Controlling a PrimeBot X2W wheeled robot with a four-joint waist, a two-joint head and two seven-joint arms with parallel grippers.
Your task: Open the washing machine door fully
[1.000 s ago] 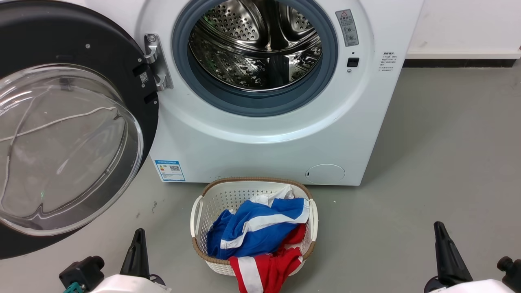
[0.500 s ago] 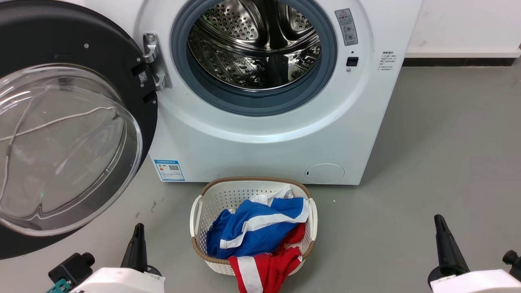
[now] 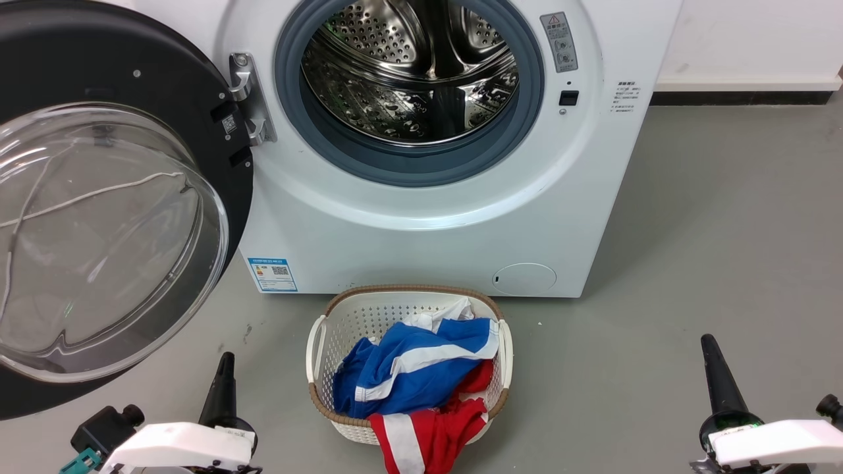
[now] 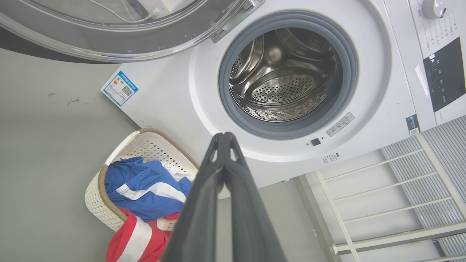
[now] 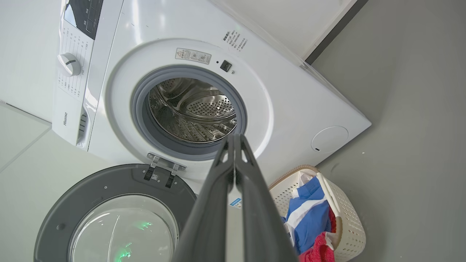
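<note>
step: door stands wide at 9 o'clock, opening looks finished | my left jaws and right jaws pressed together, empty | next: at most nudge it wider

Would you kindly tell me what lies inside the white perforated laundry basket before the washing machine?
The white perforated basket holds a crumpled blue garment with white stripes and a red white-striped garment spilling over its rim. Anything beneath them is covered.
</note>
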